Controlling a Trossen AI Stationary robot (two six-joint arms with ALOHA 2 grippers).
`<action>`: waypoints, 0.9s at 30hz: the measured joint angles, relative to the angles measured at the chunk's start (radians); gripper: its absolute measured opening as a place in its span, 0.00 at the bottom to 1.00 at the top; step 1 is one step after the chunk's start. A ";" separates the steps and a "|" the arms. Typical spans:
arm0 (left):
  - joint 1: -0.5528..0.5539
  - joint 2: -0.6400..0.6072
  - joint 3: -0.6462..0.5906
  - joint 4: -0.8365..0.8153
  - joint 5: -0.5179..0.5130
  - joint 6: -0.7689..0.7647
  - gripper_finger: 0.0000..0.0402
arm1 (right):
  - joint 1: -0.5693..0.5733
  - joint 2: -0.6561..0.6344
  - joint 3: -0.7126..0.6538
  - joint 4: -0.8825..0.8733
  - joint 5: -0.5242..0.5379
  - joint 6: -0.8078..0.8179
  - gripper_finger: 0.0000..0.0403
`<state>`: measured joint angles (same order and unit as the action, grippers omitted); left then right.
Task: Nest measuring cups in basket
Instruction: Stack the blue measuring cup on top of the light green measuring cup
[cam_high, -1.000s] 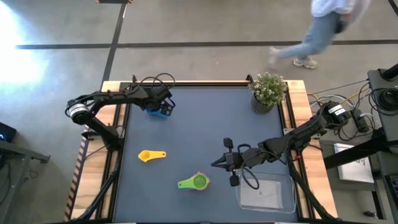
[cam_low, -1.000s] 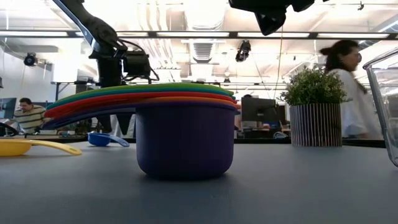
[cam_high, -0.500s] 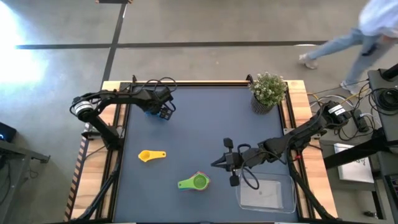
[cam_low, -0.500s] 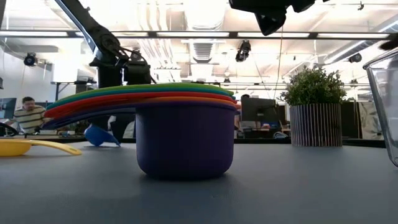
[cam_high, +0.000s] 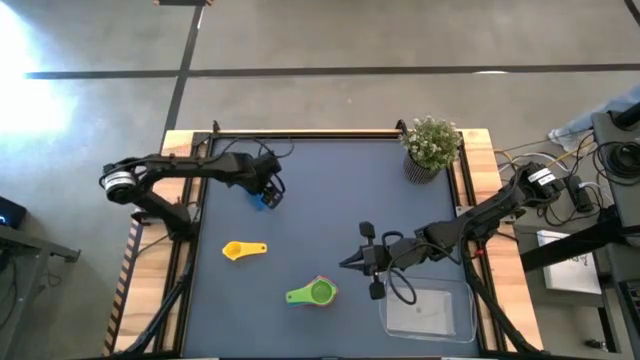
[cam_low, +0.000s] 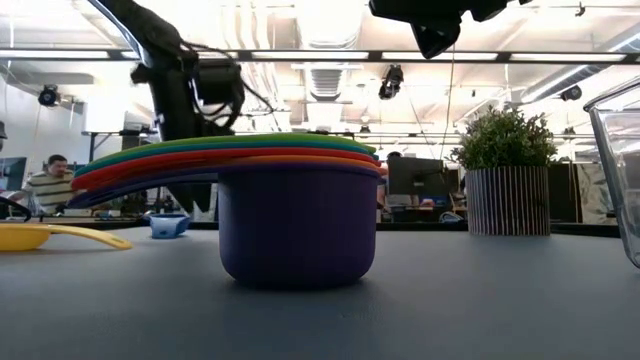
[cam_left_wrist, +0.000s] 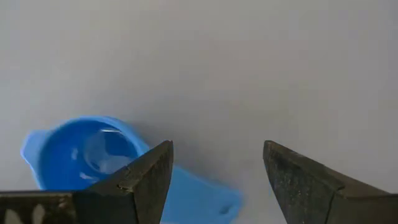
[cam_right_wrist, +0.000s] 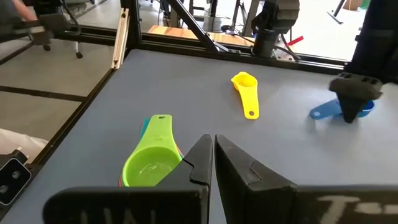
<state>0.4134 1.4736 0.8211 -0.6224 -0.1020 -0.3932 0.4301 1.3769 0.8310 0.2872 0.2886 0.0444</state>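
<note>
The blue measuring cup sits upright on its base on the table's far left part, also seen in the low view. My left gripper hangs open just above it, a finger at either end of the cup's flat handle. Several cups are nested in a stack, green on top and purple at the bottom. The yellow cup lies alone on the table. My right gripper is shut and hovers right of the stack. The clear basket stands near the right corner. My left gripper comes at the blue cup from above with its left finger over where the handle joins the bowl and its right finger out past the handle's end. The left finger covers the join, and I cannot tell whether either finger touches the cup. The cup rests on the table.
A potted plant stands at the far right corner. Bare dark table surface lies between the blue cup, the yellow cup and the stack. Wooden rails and the arm frames run along the table's left and right edges.
My left gripper has moved toward the near edge and a little to the right. The blue cup went with it: flat on the table a second ago, tipped up half a second ago, now upright on the table nearer the yellow cup. The right arm has kept still.
</note>
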 joint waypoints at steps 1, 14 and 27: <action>-0.020 -0.008 0.000 -0.004 0.000 0.000 0.58 | 0.000 0.000 0.000 0.001 0.000 0.000 0.02; -0.083 -0.082 0.000 -0.093 -0.238 -0.159 0.58 | 0.000 0.000 0.000 0.001 0.000 0.000 0.02; -0.016 0.063 -0.029 -0.006 -0.236 -0.143 0.58 | 0.000 0.001 -0.001 0.001 0.000 0.008 0.02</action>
<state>0.3974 1.5365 0.7923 -0.6285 -0.3383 -0.5361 0.4297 1.3776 0.8299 0.2886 0.2890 0.0528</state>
